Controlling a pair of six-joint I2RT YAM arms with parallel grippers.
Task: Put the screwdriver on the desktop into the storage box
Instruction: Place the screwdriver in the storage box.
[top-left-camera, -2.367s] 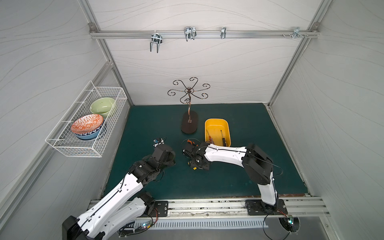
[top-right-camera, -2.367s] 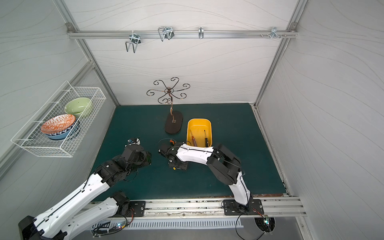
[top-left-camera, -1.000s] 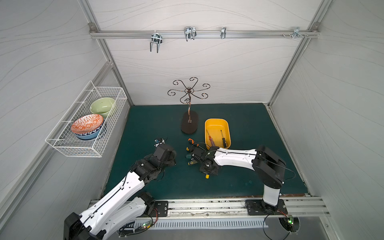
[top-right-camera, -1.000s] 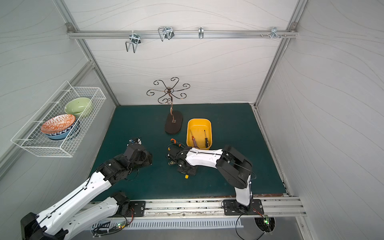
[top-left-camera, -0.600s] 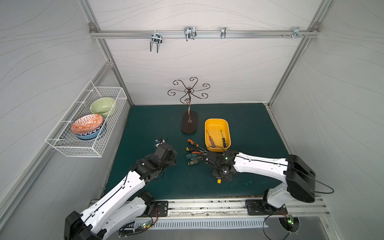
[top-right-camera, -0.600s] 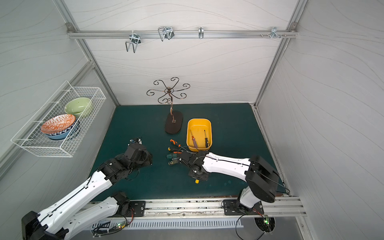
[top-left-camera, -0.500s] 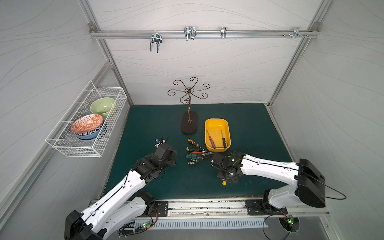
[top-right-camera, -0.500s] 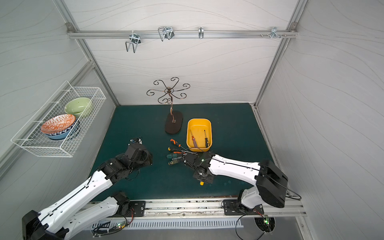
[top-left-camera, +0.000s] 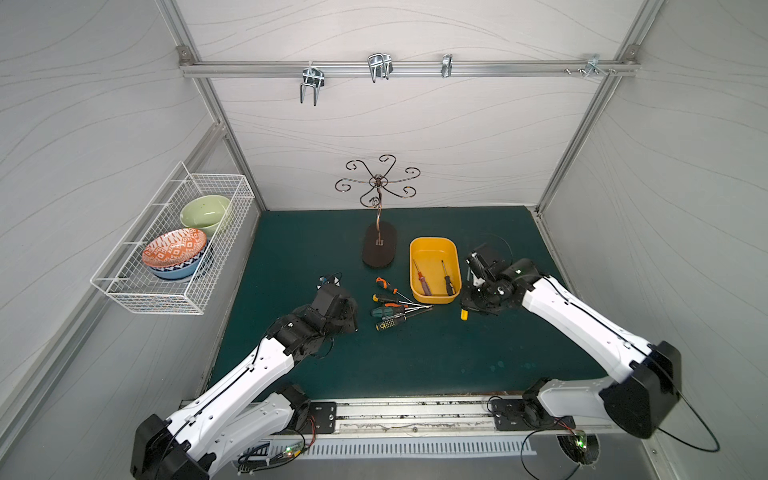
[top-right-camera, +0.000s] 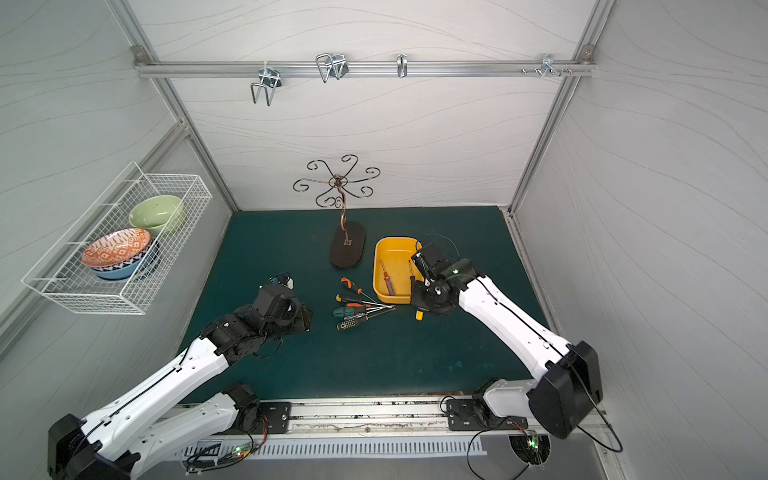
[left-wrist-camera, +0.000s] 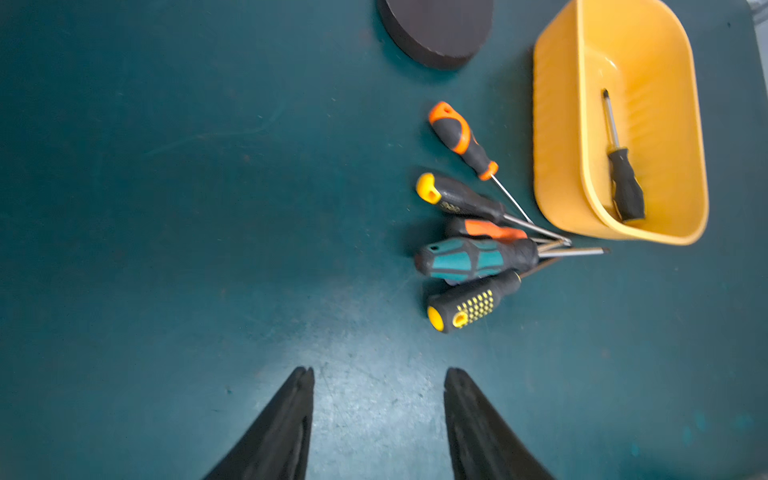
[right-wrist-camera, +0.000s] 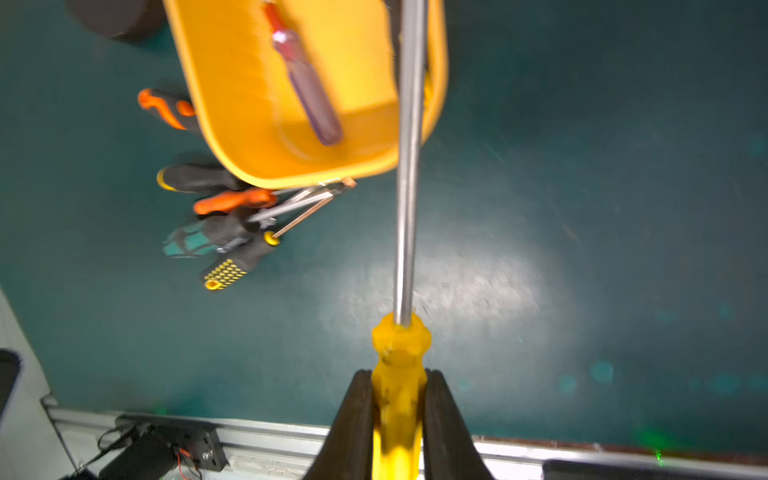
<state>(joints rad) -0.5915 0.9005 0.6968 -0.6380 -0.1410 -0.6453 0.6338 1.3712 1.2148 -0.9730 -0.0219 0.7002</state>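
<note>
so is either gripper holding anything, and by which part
The right gripper is shut on the yellow-handled screwdriver, gripping its handle; the left gripper is open and holds nothing.

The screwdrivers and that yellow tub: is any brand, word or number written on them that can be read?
No text can be read anywhere.
Black screwdriver handle with a yellow end cap: small yellowish marking, too blurred to read.
Black screwdriver handle with yellow dots: pattern only, no letters.
Yellow-handled screwdriver: no print visible.
Yellow plastic storage box: no print visible.
</note>
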